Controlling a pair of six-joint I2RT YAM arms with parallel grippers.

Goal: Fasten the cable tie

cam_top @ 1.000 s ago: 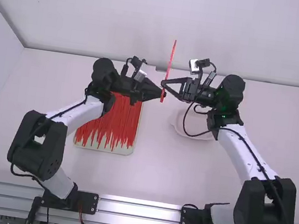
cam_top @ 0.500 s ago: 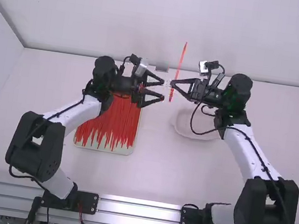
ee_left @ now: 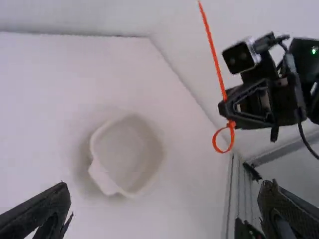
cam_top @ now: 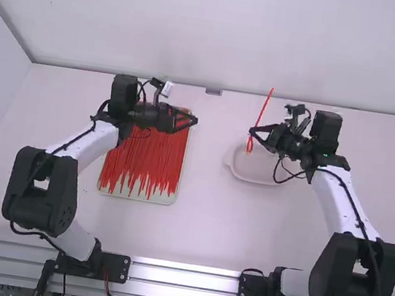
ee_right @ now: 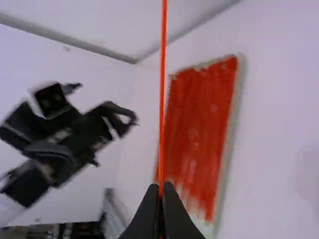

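Cable tie (cam_top: pixel 262 114) looped, pinched in my right gripper (cam_top: pixel 251 134) above white bowl (cam_top: pixel 260 170); my left gripper (cam_top: pixel 188 123) spread wide over tray (cam_top: pixel 135 195) of ties.

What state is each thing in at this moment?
cable tie: looped closed, tail pointing up, held off the table.
right gripper: shut on the cable tie.
left gripper: open, empty.
white bowl: upright, empty.
spare cable ties: unfastened, lying flat.

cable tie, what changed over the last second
The left pincer let go of the cable tie, opened and drew back over the tray. The right pincer, shut on it, carried it rightward to above the white dish. Tray and dish stayed put.
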